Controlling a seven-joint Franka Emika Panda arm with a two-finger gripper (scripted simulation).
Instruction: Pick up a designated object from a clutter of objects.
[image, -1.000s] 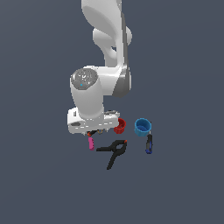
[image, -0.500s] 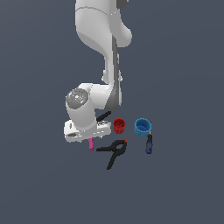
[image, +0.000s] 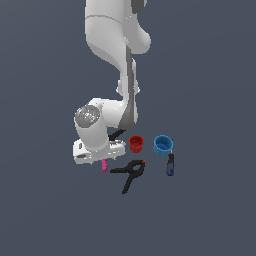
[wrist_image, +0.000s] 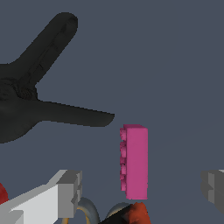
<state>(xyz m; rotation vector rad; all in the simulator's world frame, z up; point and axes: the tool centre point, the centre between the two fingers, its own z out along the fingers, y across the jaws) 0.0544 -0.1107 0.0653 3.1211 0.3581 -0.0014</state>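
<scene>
Gripper (wrist_image: 142, 192): it was open, with one grey finger (wrist_image: 65, 192) on each side of the gap and nothing held between them
Pink piece (wrist_image: 134, 162): the designated object lay on the grey floor, inside the gap of the fingers but nearer to the middle than to any finger, touching neither; in the exterior view it showed just under the white hand (image: 104, 165)
Long axis: in the wrist view the pink piece ran across the line that joins the two fingers, so closing would probably press on its long flat sides
Black clamp (image: 131, 174): near the pink piece, on the exterior view's right of it, apart from it
Red cup (image: 136, 143): further to the exterior view's right
Blue cup (image: 163, 145): beside the red cup, well apart from the pink piece
Next move, as I judge: to go down a little and close
</scene>
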